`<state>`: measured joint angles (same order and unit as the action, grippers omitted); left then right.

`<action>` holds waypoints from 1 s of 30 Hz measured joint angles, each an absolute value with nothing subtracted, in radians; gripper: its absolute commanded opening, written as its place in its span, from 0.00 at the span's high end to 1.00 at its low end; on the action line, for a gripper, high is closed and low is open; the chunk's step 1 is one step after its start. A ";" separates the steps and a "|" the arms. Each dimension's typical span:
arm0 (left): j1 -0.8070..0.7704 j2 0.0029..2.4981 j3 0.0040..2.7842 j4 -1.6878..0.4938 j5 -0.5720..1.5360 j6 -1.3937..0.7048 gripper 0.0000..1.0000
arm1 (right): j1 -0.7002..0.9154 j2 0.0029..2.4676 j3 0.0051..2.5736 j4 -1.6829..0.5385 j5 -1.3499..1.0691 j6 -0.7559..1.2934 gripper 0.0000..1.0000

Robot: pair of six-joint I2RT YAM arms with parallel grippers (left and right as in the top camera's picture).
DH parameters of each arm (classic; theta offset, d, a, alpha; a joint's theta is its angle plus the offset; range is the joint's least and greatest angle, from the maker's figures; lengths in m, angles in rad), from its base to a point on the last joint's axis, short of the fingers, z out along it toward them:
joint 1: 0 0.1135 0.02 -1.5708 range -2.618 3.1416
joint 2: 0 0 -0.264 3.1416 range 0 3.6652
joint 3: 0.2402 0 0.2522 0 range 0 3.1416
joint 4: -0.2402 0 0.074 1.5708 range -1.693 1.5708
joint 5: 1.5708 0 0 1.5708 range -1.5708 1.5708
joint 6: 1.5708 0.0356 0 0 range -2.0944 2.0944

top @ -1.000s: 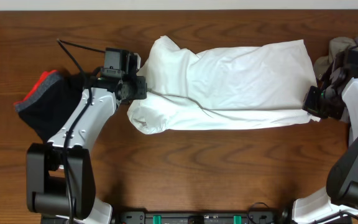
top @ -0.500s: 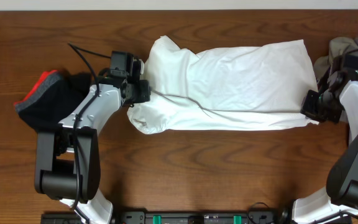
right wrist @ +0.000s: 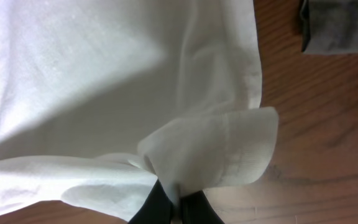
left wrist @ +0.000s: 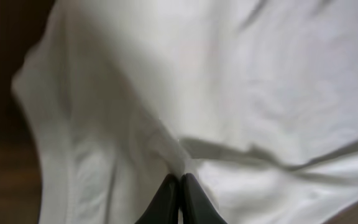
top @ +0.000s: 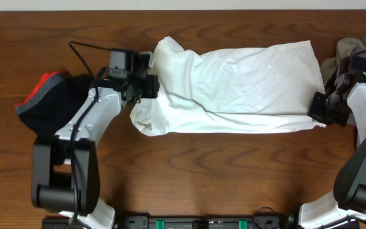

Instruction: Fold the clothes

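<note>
White garment [top: 246,83] rumpled, doubled lengthwise; left claw [left wrist: 179,186] pinched on fold, right claw [right wrist: 174,198] pinching hem corner.

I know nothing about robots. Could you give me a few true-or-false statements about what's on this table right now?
1. The left gripper and the right gripper both pinch the white garment. True.
2. The white garment sits at the far left. False: it lies in the middle of the table, between the two grippers.
3. A dark garment with a red edge lies at the far left. True.
4. The grey garment is stacked on the white one. False: it lies apart, at the far right.
</note>
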<state>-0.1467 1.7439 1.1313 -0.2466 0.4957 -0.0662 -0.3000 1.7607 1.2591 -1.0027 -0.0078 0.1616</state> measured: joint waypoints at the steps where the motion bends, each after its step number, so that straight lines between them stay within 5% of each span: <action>1: -0.147 1.730 1.131 -0.224 0.516 -0.064 0.94 | -0.300 1.761 1.259 -1.002 -0.008 0.162 0.98; 11: -0.147 1.693 1.132 -0.119 0.680 0.018 0.94 | -0.300 1.761 1.259 -1.000 -0.008 0.162 0.97; 22: -0.147 1.696 1.132 -0.062 0.590 0.084 0.94 | -0.300 1.761 1.259 -1.001 -0.008 0.162 0.97; 30: -0.147 1.715 1.132 -0.063 0.549 0.089 0.83 | -0.300 1.761 1.259 -1.002 -0.008 0.162 0.97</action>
<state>-0.1471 1.7149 1.1316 -0.0631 0.5488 0.0895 -0.3000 1.7607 1.2591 -1.0019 -0.0082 0.1616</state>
